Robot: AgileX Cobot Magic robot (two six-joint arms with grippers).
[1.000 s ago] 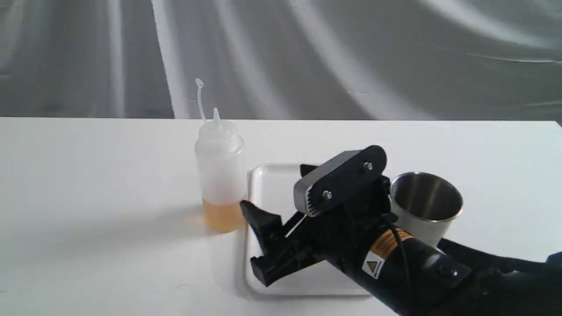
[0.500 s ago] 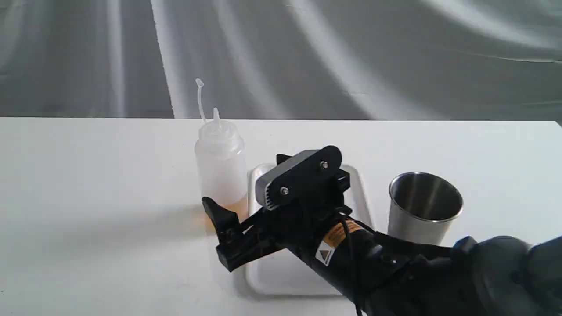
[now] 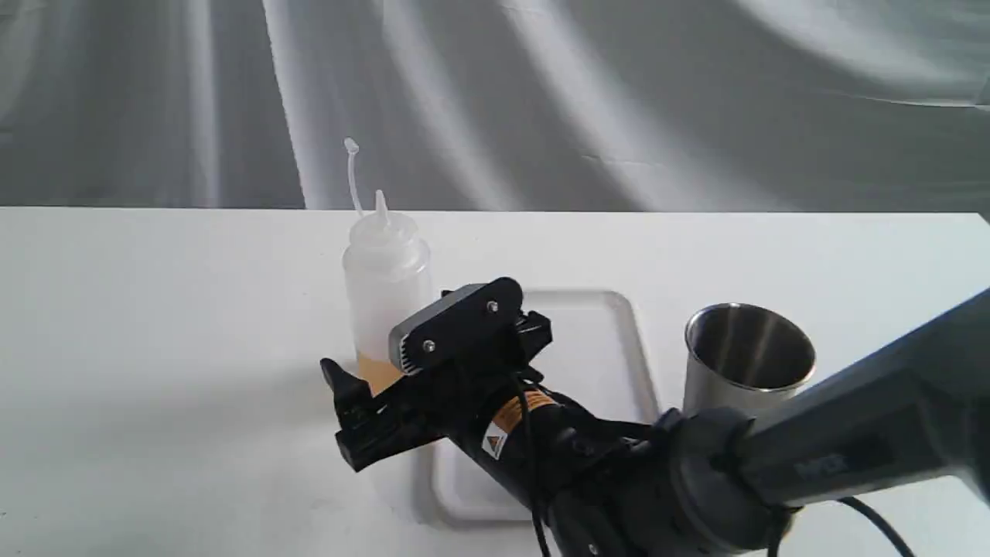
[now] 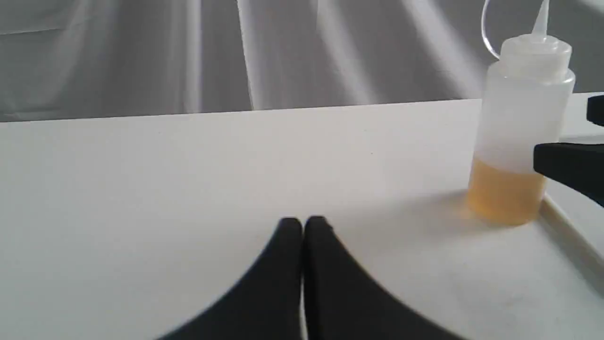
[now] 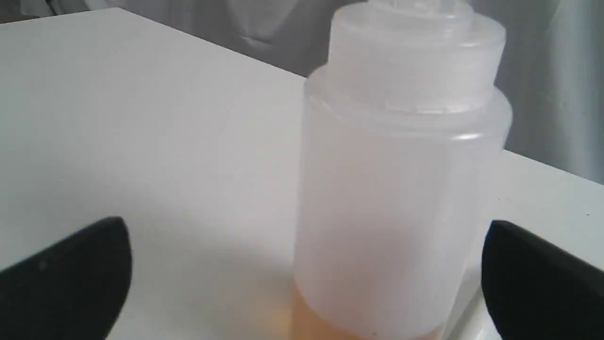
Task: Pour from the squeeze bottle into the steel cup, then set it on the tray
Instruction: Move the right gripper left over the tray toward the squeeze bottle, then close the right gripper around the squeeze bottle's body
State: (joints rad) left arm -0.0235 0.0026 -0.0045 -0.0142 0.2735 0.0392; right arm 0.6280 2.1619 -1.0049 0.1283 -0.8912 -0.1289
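Nearest us, the left gripper [image 4: 302, 226] hung low over the white table [image 3: 155, 348], its two black fingers pressed together on nothing. From the near right, the right arm [image 3: 851, 441] reached leftward across the tray [image 3: 588, 348]. The right gripper [image 5: 306, 264] was spread wide, with one finger on each side of the squeeze bottle [image 3: 387, 271]. We saw a clear gap at one finger and could not tell whether the other touched. The bottle stood upright on the table, just beside the tray's left rim, with a shallow band of amber liquid [image 4: 505, 193] at its bottom and its cap strap [image 3: 353, 174] curling upward. Right of the tray and apart from it, the steel cup [image 3: 746, 356] stood upright on the table. Farthest back hung grey cloth [image 3: 541, 100].
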